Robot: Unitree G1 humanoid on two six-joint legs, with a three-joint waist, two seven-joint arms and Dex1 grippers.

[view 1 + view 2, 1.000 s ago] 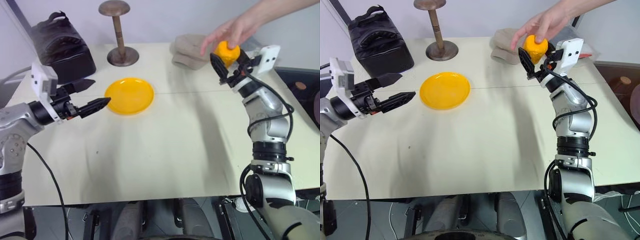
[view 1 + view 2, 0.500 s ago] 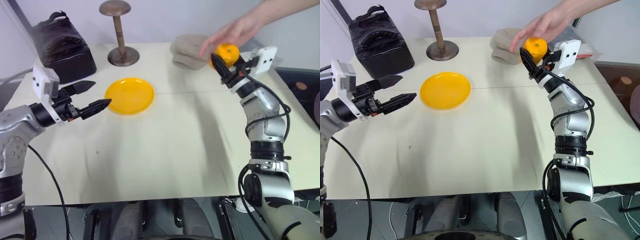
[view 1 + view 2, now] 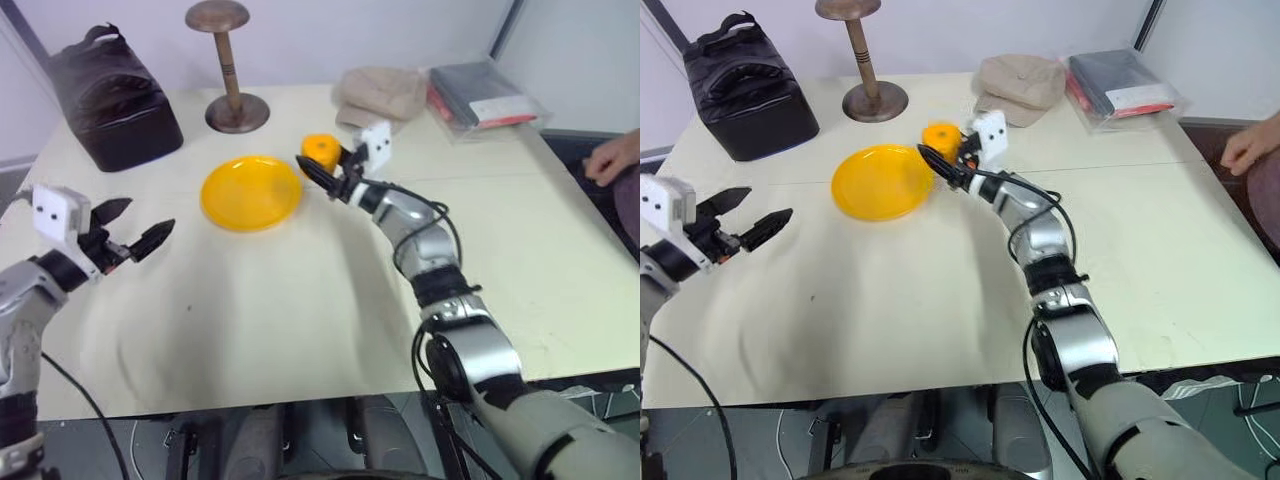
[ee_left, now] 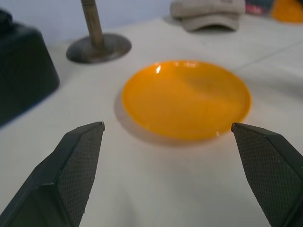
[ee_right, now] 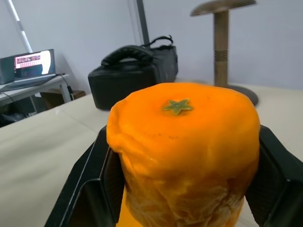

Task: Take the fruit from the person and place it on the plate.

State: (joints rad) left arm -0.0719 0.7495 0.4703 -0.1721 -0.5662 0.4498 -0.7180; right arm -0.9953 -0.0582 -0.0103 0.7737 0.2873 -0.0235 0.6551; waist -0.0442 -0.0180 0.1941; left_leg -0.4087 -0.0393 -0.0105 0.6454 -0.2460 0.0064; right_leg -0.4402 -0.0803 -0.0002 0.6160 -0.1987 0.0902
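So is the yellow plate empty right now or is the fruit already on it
Empty. The plate is bare; the fruit is clamped in the right gripper, beside the plate's rim.

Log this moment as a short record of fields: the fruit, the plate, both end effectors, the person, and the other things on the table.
fruit: orange, clamped in the right end effector, held near the plate's rim on the beige cap's side
plate: yellow, empty, flat on the table
left end effector: open, holding nothing, apart from the plate
person: hand at the picture's edge, away from the fruit
other items: black bag, wooden stand, beige cap, packet
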